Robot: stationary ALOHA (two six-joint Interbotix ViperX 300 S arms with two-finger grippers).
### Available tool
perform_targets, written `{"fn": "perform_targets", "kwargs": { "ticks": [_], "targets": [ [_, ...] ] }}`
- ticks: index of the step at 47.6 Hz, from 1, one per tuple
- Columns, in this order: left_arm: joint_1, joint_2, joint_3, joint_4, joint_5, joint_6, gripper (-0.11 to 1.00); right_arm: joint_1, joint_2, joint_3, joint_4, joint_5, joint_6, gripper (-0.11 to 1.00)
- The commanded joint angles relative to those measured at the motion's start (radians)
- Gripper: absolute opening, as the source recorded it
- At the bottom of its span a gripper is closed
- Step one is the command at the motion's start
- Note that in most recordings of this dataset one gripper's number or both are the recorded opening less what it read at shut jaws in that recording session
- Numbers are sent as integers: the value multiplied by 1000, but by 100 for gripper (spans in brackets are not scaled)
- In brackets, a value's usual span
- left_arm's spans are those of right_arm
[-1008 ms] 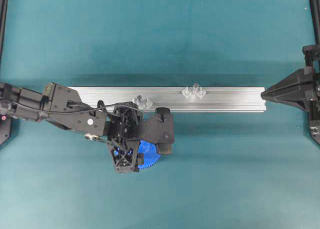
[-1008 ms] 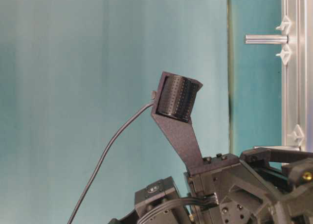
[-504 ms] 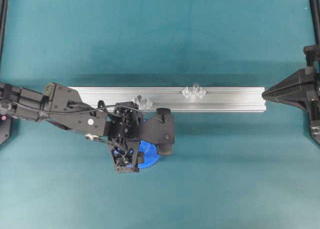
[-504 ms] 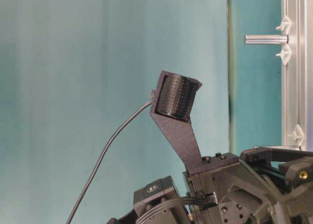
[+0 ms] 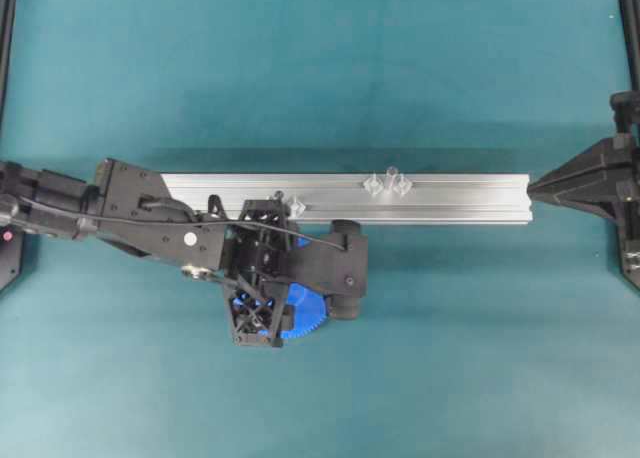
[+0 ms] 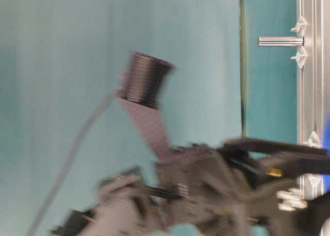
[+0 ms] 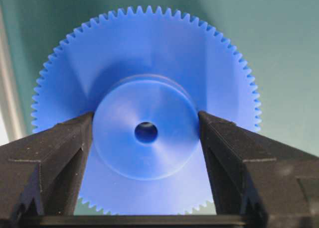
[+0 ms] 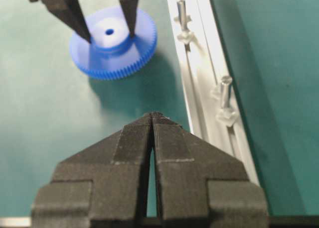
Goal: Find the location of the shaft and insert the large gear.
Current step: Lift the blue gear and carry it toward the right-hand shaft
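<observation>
Left claw (image 7: pixel 145 133): its two black fingers (image 7: pixel 50 153) pressed on opposite sides of the raised hub of the large gear (image 7: pixel 144 88), gripping it.
Large gear: held just off the near edge of the rail (image 5: pixel 450 193), left of the surface's middle; in the overhead view only a blue arc showed below the arm.
Gear form: bright blue smooth plastic, a flat disc with fine teeth all round, a round raised hub and a small centre hole.
Right claw (image 8: pixel 152 119): matte black ribbed fingers met tip to tip, closed on nothing, at the right edge of the surface just off the rail's right end.
Rail: silvery grooved aluminium bar lying left to right across the middle of the surface; its left end was hidden under the left arm.
Shaft (image 5: pixel 391 173): thin grey metal pin standing between two small clear diamond mounts on the rail, right of its middle, uncovered.
Twin pin (image 5: pixel 295 204): same kind of pin, on the rail just beside the left wrist, partly hidden.
Surface (image 5: pixel 300 68): teal matte mat; bare along the far edge and along the near edge right of the gear.
Table-level view: left arm blurred.
</observation>
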Motion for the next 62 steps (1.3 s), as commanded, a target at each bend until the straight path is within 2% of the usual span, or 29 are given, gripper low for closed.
{"fn": "perform_targets", "kwargs": {
  "ticks": [1,10,21,27,36,43,52,62],
  "targets": [
    [3,-60,-63,2,29,20,71,-2,-5,-3,-2,-5,21,5],
    [52,-103,-129,2,112,74,71,-2,-32,6,-2,-5,23,5],
    [129,-147,-176,2,109,152,71,-2,-46,12,-6,-8,25,5],
    [166,-143,-187,2,74,209,71,-5,-46,12,-12,-12,25,5],
    [192,-104,-195,2,-46,275,71,-6,-46,14,-12,-12,25,5],
    [202,-58,-221,2,-97,295,71,-6,-46,14,-14,-12,25,5],
    [216,9,-276,3,-103,302,71,-6,-46,14,-12,-12,25,5],
    [233,69,-334,3,-114,341,71,-8,-49,14,-14,-8,25,5]
  ]
}}
